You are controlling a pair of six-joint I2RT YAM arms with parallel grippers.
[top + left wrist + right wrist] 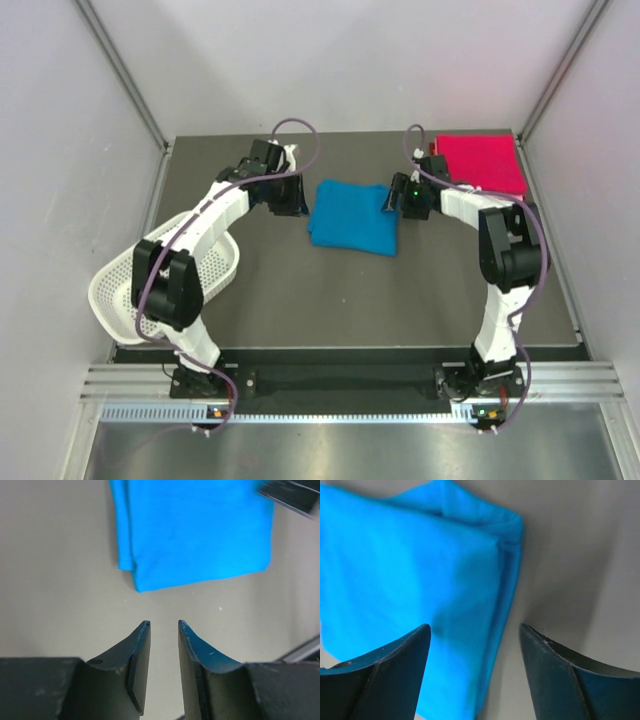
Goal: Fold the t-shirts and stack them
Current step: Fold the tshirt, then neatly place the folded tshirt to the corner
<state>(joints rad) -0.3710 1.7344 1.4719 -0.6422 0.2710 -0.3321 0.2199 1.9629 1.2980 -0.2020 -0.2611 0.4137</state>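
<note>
At the middle of the bench point(400, 300), the blue t-shirt point(352, 218) lies flat as a compact folded rectangle; its doubled edges show in both wrist views. The left fingers point(135, 655) stand just beside its left edge, clear of the cloth, parted by a narrow gap with nothing between them. The right fingers point(395, 665) hang over its right edge, spread wide and likewise empty; whether they touch the cloth cannot be told. The pink-red t-shirt point(485, 163), also folded, lies in the far right corner, well apart from the blue one. A white mesh basket point(112, 283) sits at the near left, beneath the left arm.

Both garments appear folded, so the step in hand is judged to be the stacking. The next move probably calls for each pair of fingers to close on its own edge of the blue packet, taking every layer at once. The packet would then be lifted level, so the folds do not fall open, and set squarely on the pink-red t-shirt.
</note>
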